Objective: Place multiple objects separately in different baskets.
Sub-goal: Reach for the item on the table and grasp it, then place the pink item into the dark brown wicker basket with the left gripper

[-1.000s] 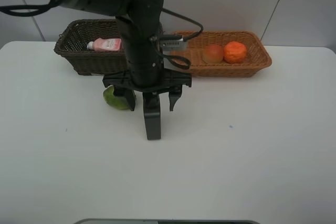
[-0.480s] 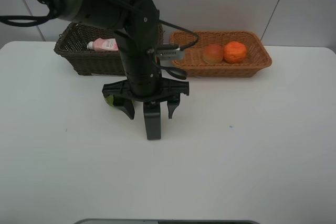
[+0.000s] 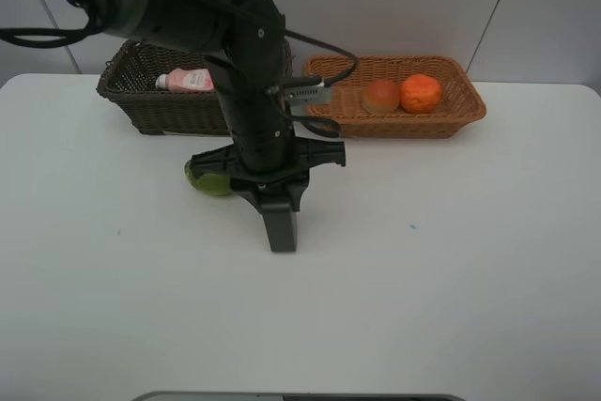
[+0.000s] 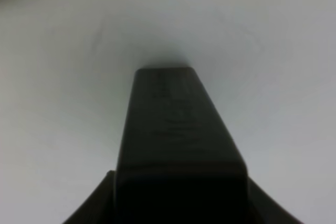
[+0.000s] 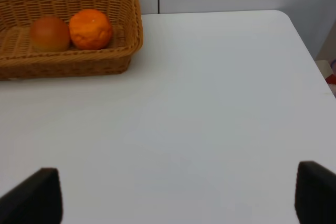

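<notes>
White table (image 3: 451,279) against a pale wall, two baskets along its far edge. The left gripper (image 3: 269,196) has its fingers drawn in narrow against the upper end of the black flat bottle (image 3: 280,227) near the table's middle. The green round fruit (image 3: 208,178) sits just to the left. The right gripper (image 5: 178,195) stands wide and holds nothing. The dark brown basket (image 3: 141,105) holds the small pink bottle (image 3: 188,80) – the orange-tan basket (image 3: 413,124) holds the peach (image 3: 380,96) and the orange (image 3: 420,93), side by side.
</notes>
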Controlling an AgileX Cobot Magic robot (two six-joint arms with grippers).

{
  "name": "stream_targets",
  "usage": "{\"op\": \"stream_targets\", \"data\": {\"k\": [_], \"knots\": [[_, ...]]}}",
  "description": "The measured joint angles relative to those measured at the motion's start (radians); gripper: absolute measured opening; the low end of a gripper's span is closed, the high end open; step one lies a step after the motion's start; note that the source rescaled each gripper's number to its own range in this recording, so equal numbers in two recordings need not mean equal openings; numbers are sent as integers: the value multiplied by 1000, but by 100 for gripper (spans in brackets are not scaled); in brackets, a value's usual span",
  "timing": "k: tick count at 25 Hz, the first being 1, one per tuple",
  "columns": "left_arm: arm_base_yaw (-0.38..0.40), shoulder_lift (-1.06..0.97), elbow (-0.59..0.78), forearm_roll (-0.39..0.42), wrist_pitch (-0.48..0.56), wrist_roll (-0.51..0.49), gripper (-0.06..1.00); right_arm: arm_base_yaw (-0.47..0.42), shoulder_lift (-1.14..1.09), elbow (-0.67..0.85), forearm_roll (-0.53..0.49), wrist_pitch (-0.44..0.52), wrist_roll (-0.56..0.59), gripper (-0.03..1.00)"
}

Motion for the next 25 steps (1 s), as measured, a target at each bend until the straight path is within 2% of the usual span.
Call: {"op": "stream_targets", "data": {"k": [25], "knots": [[0,-1,0,29,40,-27,47,0,0,0,-1,0,0,88]]}}
